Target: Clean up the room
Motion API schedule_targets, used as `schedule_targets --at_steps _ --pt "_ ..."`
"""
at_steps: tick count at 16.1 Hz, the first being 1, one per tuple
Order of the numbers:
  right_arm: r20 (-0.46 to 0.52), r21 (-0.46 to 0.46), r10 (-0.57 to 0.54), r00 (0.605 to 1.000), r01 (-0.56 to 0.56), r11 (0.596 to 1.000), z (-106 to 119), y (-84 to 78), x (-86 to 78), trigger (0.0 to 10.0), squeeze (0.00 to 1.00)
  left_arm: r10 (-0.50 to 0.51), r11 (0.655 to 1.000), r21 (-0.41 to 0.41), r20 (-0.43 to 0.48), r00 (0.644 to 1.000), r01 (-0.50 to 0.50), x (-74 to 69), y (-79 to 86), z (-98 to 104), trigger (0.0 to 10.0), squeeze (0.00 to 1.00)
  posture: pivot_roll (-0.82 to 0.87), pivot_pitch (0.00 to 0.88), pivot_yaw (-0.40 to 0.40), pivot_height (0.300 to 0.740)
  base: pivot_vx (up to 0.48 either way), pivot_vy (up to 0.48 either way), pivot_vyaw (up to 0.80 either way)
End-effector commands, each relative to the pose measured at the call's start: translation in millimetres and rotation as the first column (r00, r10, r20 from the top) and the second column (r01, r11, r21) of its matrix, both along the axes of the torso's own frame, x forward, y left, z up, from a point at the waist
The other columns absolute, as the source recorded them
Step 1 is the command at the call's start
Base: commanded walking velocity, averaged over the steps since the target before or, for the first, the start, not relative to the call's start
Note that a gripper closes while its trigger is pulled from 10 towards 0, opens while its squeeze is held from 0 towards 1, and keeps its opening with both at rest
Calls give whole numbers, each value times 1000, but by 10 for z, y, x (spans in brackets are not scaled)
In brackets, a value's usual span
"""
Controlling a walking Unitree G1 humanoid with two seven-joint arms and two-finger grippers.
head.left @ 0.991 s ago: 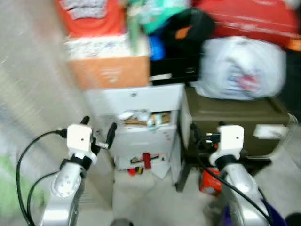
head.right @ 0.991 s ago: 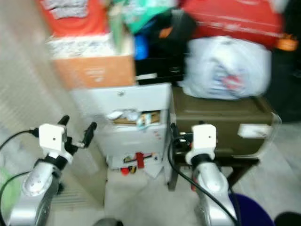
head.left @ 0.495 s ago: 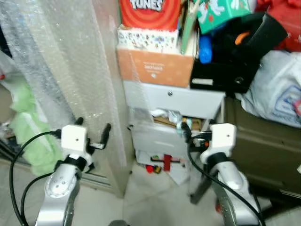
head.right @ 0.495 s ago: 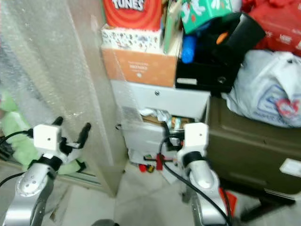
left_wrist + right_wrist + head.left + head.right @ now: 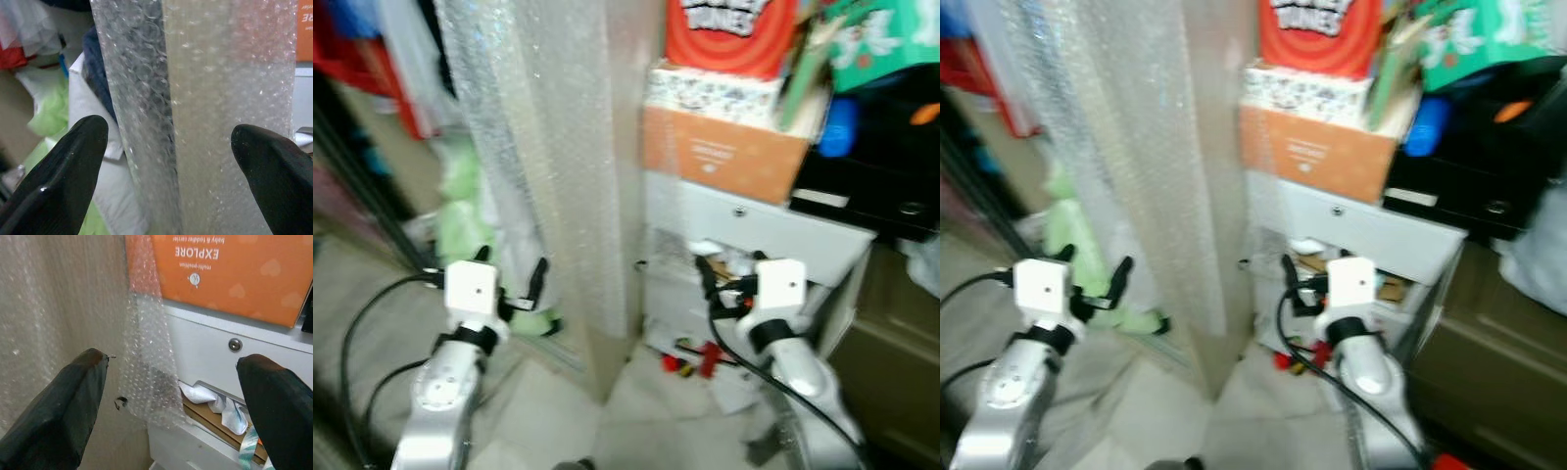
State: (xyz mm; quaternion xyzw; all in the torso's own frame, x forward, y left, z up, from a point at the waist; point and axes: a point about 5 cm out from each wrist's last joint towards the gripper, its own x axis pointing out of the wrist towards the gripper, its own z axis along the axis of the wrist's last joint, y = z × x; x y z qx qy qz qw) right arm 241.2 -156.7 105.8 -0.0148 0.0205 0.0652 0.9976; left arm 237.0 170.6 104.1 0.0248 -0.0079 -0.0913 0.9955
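Facing bubble wrap (image 5: 563,147), my left gripper (image 5: 168,161) and right gripper (image 5: 171,396) hover spread (holding nothing) near white drawers (image 5: 1371,235).

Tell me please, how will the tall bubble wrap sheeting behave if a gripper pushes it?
The bubble wrap sheeting covers the side of a tall cabinet, so a push would probably just press it against the panel. Being air-filled film, it likely weighs little for its size. A loose sheet hangs off its edge over the white drawer unit, so the outer layer is probably floppy.
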Motion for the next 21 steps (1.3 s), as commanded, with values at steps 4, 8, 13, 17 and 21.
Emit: schedule_targets --at_steps 4,8,13,17,21 --pt "4 13 9 1000 -9 1000 17 32 24 10000 0 18 1000 20 6 1000 -18 17 54 30 10000 0 -54 0 19 740 0 0 800" --pt "9 8 11 1000 -11 1000 23 25 64 10000 0 20 1000 22 10 1000 -20 57 40 34 10000 0 -54 0 20 740 0 0 800" --pt "38 -9 26 999 -25 1000 69 28 198 10000 0 46 998 29 49 998 -48 183 43 87 10000 0 -48 0 10 740 0 0 800" --pt "59 -20 38 998 -37 999 114 20 307 10000 0 80 997 18 73 994 -81 279 54 115 10000 0 -50 0 2 740 0 0 800" --pt "87 -9 51 995 -50 999 178 36 324 10000 0 87 996 16 94 992 -89 337 60 124 10000 0 -60 0 7 740 0 0 800"
